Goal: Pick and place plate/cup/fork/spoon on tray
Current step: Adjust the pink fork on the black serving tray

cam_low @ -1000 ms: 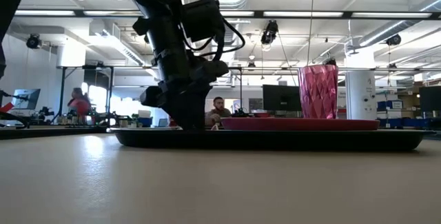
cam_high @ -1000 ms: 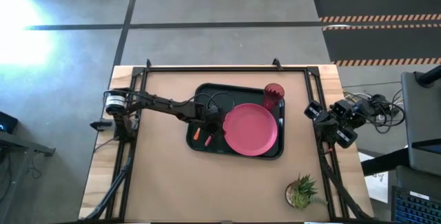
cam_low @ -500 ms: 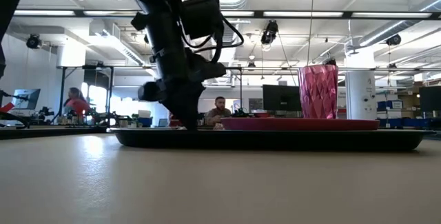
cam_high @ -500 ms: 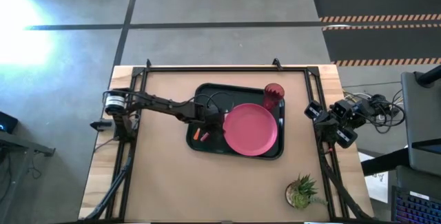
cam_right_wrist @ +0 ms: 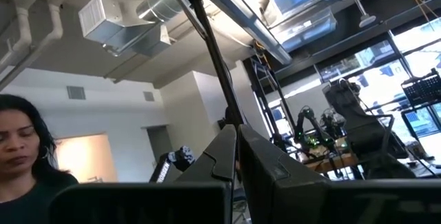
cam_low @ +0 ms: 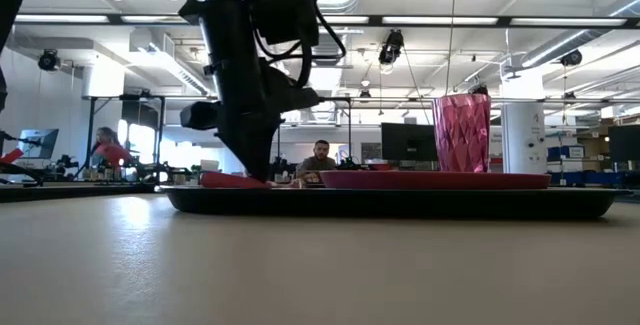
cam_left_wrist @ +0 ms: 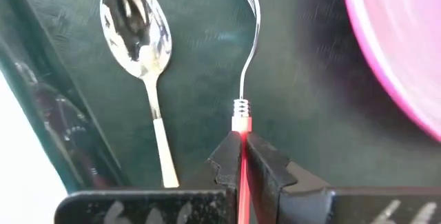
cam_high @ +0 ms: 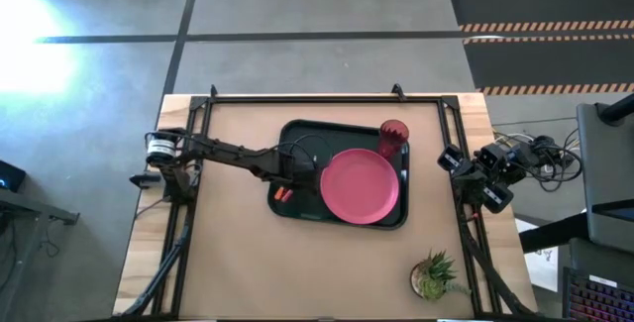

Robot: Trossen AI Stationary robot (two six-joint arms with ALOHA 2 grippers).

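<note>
High view: the tray (cam_high: 297, 134) lay mid-desk (cam_high: 238, 263). The plate (cam_high: 360, 185) rested on its right half and the cup (cam_high: 393, 136) stood upright at its far right corner. The left hand (cam_high: 294, 176) was over the tray's left part, just left of the plate, with orange and red handles showing beside it. The right hand (cam_high: 448, 159) waited at the desk's right edge, well apart from the tray. A plant (cam_high: 434, 276) stood near the desk's right front corner.

Low view: the left hand (cam_low: 250, 170) reached down to the tray (cam_low: 390, 201). The cup (cam_low: 461, 132) rose behind the plate (cam_low: 430, 178).

Left wrist view: the left hand (cam_left_wrist: 242, 158) was pinching the fork (cam_left_wrist: 247, 65) at its red handle, tines pointing away over the tray floor (cam_left_wrist: 303, 100). The spoon (cam_left_wrist: 138, 52) lay just beside it, roughly parallel, not touching. The plate rim (cam_left_wrist: 396, 52) was near.

The fork is likely light, stiff and thin. The plastic handle gives a surer hold than the smooth metal neck, which may slip or pivot between the fingers.

Right wrist view: the right hand (cam_right_wrist: 238, 158) was pressed together, empty, facing the room, where a person showed.
</note>
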